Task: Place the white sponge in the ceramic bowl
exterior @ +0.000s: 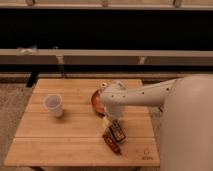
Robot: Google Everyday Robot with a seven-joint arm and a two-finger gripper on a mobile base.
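Observation:
The ceramic bowl [96, 101] is a shallow orange-red dish at the table's middle. My white arm crosses in front of it and hides its right side. From the arm's wrist, the pale gripper [116, 131] hangs down over the table just in front of the bowl, and it looks open. A small pale block that I take for the white sponge [106, 122] shows at the gripper's left side. Whether the fingers touch it I cannot tell.
A pale translucent plastic cup [54, 105] stands on the left of the wooden table [60, 142]. A dark red-brown packet [112, 143] lies just in front of the gripper. A small whitish item [104, 85] sits behind the bowl. A low ledge runs behind the table.

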